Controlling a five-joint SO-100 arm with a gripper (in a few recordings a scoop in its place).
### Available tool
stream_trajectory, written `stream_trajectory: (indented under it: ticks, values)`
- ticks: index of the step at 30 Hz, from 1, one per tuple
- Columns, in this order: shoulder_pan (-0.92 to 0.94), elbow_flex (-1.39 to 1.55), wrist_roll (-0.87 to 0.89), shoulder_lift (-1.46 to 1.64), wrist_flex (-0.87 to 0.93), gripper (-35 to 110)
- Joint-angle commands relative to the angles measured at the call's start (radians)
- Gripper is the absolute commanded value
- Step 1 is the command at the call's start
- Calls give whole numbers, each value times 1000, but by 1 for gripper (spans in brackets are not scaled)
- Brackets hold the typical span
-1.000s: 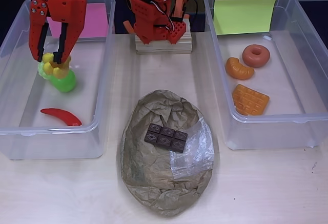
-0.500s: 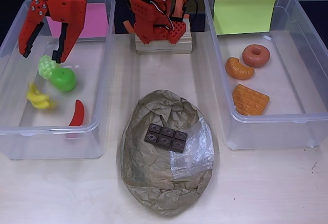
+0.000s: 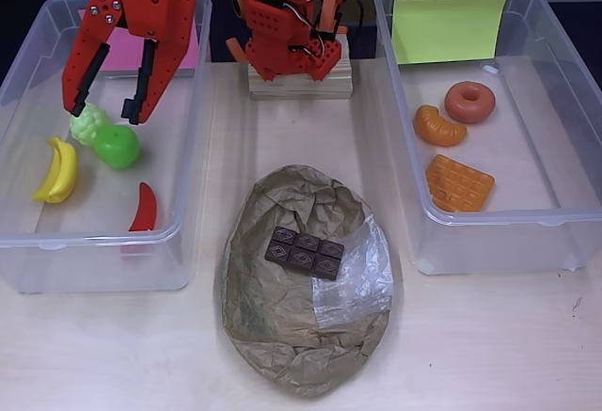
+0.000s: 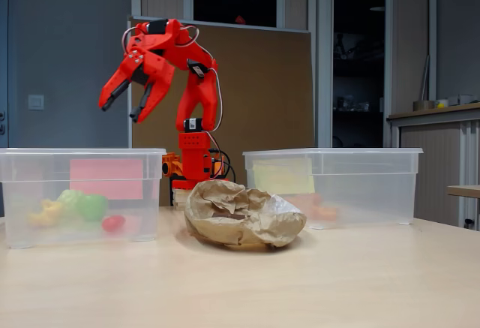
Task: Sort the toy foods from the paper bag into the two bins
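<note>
the red two-finger gripper [image 3: 111,110] hangs with its jaws spread and nothing between them, raised well above the rim of the clear plastic bin with the pink paper label [image 3: 193,195], as the fixed view [image 4: 124,106] shows; that height looks chosen to clear the wall on the way out. below it, the pale green bunch of toy grapes [image 3: 88,122] and the round green toy apple [image 3: 118,146] lie touching near the middle of the bin floor. the curved yellow toy banana [image 3: 56,170] lies toward the bin's left wall, and the red toy chili [image 3: 143,208] near the front right corner. all four are fruit or vegetable, so this bin seems to be the produce side.

the crumpled brown paper bag with a clear plastic patch [image 3: 282,336] sits on the table between the bins, toward the front edge, flattened open so its contents can be reached from above. the dark segmented toy chocolate bar [image 3: 304,251] lies on it, the one piece left to sort.

the clear plastic bin with the yellow-green label [image 3: 489,232] holds the brown ring donut [image 3: 469,102], the orange croissant [image 3: 437,126] and the orange square waffle [image 3: 458,182], all sweets, so the chocolate likely belongs there.
</note>
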Motion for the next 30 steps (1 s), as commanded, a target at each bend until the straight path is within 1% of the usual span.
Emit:
stream_trajectory:
  ticks: [1, 8, 12, 19, 30]
  values:
    - [-92, -2, 20, 63, -29, 23]
    - [-360, 6, -80, 35, -74, 22]
    - [-469, 80, -97, -12, -100, 21]
    - [-545, 207, -60, -126, -170, 23]
    - [-652, 155, -12, -535, -314, 29]
